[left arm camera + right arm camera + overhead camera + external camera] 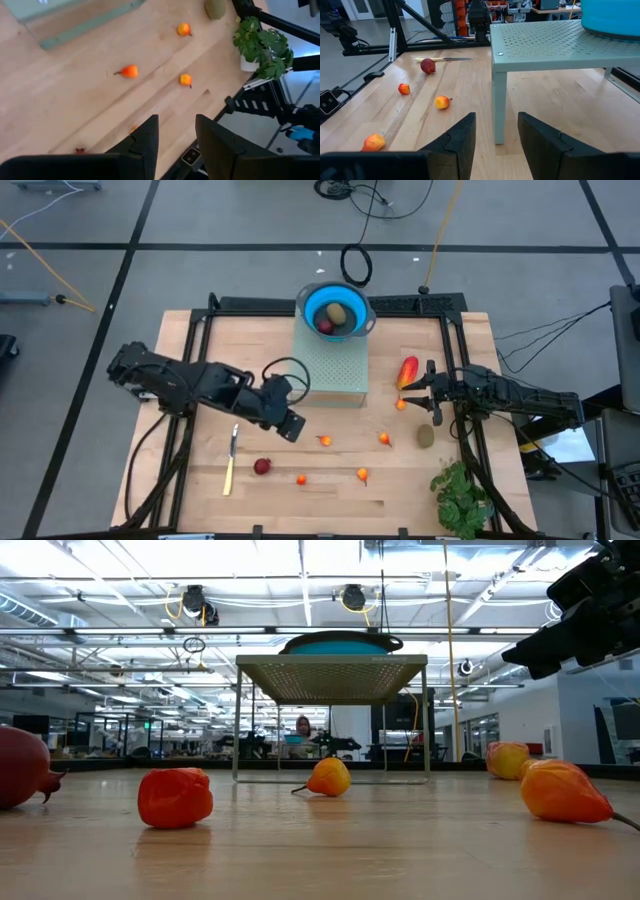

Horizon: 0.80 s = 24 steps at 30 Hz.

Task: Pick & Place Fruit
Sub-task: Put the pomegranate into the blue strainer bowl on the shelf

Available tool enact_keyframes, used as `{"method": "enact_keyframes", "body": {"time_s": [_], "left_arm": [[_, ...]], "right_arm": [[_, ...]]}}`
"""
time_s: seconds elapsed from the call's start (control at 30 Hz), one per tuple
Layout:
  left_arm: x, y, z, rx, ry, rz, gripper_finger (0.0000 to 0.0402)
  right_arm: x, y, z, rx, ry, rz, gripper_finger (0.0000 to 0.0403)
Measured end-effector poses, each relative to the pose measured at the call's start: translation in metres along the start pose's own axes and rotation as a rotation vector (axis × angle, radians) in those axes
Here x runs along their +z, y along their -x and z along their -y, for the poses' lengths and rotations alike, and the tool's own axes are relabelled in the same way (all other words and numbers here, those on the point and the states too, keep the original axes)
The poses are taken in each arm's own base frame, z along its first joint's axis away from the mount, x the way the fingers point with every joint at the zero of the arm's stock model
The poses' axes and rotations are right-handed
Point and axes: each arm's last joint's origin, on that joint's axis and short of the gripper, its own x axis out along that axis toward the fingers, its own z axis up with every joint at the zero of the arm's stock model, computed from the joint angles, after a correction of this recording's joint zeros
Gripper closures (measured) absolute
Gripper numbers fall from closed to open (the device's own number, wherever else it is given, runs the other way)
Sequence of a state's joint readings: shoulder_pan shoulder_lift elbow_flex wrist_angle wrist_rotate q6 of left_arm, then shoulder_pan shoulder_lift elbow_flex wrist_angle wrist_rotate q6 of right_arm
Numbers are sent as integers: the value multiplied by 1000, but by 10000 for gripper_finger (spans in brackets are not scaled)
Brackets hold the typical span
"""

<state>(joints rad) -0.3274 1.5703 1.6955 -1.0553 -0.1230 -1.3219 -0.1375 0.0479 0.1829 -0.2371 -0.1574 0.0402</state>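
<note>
Small orange fruit (324,441) (385,438) (362,474) lie scattered on the wooden table, along with a dark red round fruit (262,467), an olive oval (426,436) and a longer red-and-yellow piece (407,370). An olive fruit and a dark red one lie in the blue bowl (312,302), which stands on a green perforated stand (330,370). My left gripper (292,427) hovers open above the table left of centre, and nothing is between its fingers (145,142). My right gripper (412,388) waits open at the right, beside the red-and-yellow piece.
A yellow-handled knife (230,462) lies near the left front, close to the dark red fruit. A leafy green plant (462,495) stands at the front right corner. Black frame rails run along the table's left and right sides.
</note>
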Motion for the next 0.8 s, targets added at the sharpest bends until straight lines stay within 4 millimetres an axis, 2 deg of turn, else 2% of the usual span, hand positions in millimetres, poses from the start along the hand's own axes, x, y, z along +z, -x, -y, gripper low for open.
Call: {"method": "enact_keyframes", "body": {"time_s": [0.37,0.8], "left_arm": [[-24,-1,-10,175,140,50,275],[-44,-44,-10,352,193,-95,275]], "right_arm": [[0,0,0,0,0,0,264],[0,0,0,0,0,-2,264]]}}
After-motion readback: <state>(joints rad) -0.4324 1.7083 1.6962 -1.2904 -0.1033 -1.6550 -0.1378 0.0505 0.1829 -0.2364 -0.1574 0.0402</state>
